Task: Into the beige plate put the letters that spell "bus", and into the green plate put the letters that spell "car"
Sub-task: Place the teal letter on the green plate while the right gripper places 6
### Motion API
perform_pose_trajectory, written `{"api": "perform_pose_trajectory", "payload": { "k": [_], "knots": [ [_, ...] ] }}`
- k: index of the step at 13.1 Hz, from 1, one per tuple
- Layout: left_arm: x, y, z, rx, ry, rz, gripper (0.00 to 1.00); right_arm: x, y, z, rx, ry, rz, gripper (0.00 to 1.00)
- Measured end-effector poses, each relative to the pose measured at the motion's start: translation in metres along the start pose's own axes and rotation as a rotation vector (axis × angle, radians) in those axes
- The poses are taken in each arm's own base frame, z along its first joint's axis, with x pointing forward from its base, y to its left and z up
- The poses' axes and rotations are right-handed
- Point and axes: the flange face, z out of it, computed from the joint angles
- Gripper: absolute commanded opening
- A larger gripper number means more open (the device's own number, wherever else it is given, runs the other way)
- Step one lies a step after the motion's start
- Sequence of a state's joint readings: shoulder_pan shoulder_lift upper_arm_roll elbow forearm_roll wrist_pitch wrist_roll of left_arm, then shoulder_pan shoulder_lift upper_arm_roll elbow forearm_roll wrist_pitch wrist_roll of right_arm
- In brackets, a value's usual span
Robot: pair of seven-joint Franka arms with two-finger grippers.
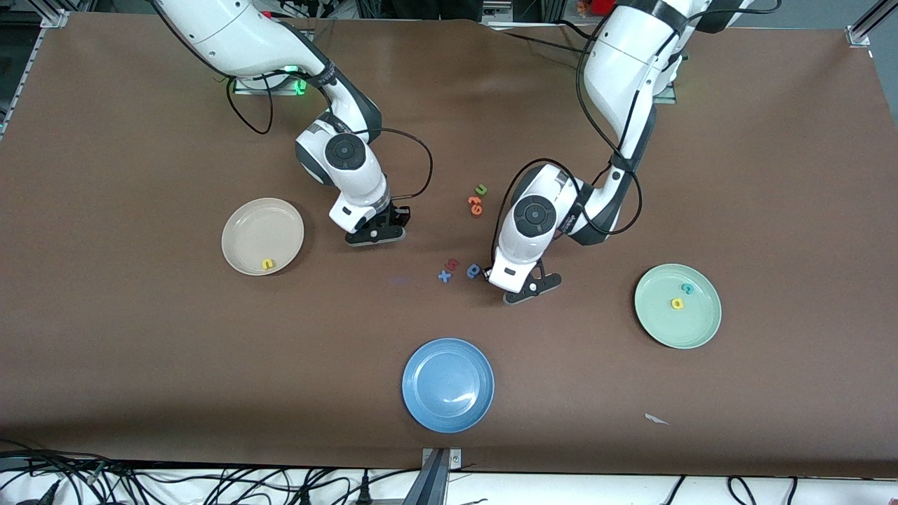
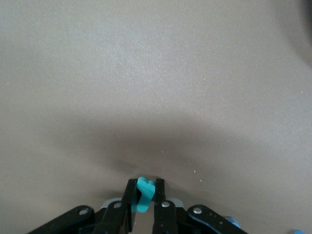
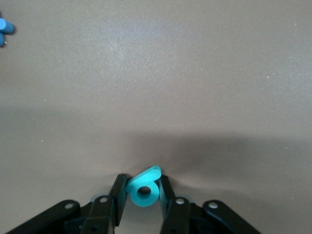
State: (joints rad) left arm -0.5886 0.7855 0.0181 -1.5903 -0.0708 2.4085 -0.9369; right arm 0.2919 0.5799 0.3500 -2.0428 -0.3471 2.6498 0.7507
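Left wrist view: left gripper (image 2: 144, 197) clamps teal "r" (image 2: 144, 194), long axis upright between fingers.
Right wrist view: right gripper (image 3: 142, 191) pinches teal "b" (image 3: 144, 190), stem tilted.
Table (image 1: 140, 351): both near its middle.

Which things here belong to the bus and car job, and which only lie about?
Job: teal r in left gripper; teal b in right gripper; beige plate with yellow u; green plate with teal c and yellow a.
Lying about: blue plate, green u, orange letters, blue x.
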Motion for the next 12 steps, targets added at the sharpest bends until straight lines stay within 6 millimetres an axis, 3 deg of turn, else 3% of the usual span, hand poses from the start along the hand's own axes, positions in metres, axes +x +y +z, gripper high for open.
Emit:
{"api": "perform_pose_trajectory", "payload": {
  "k": [4, 7, 8, 10, 12],
  "knots": [
    [0.008, -0.005, -0.001, 0.022, 0.012, 0.007, 0.04, 0.004, 0.007, -0.001, -0.02, 0.005, -0.012, 0.25],
    [0.045, -0.028, -0.02, 0.106, -0.024, 0.08, 0.04, 0.017, 0.033, -0.02, -0.102, -0.016, -0.058, 0.26],
    [0.066, -0.043, -0.032, 0.124, -0.043, 0.123, 0.04, 0.023, 0.043, -0.035, -0.13, -0.02, -0.08, 0.26],
    [0.115, -0.091, -0.056, 0.145, -0.094, 0.23, 0.04, 0.036, 0.07, -0.067, -0.18, -0.032, -0.129, 0.27],
    [0.156, -0.147, -0.074, 0.152, -0.154, 0.33, 0.05, 0.046, 0.115, -0.089, -0.213, -0.055, -0.182, 0.29]
  ]
}}
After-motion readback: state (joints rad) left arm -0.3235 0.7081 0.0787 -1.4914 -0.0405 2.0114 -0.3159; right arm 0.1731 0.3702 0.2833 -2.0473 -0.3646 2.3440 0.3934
